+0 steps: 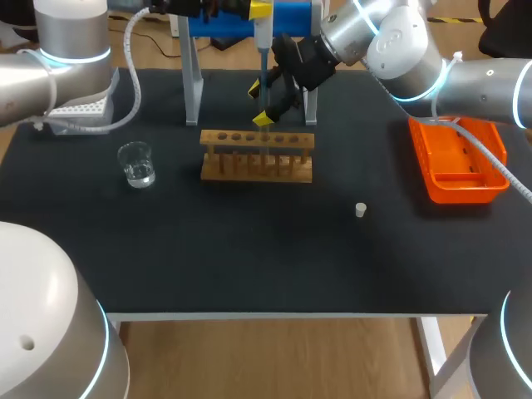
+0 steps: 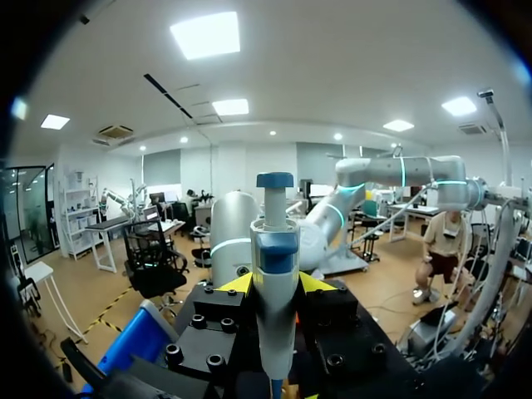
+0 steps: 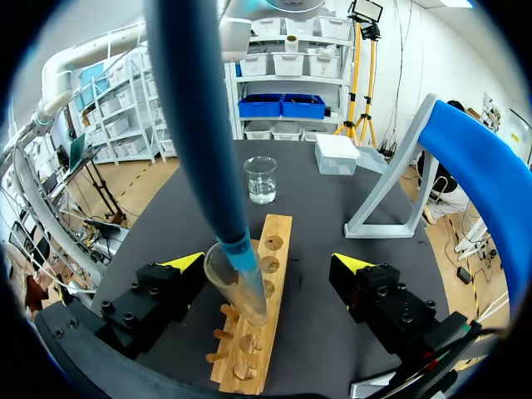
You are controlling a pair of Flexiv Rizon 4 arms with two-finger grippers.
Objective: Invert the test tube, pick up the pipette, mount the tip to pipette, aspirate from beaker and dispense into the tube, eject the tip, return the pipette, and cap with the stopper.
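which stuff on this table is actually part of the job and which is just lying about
In the job:
pipette
tube
beaker
stopper
tip box
rack, holding the tube
blue stand, likely where the pipette goes back

Lying about:
orange tray, not in use now; may be meant for spent tips

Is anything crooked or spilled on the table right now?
No spill shows. The test tube stands upright in the wooden rack, with the pipette tip in its mouth. The white stopper sits alone on the table.
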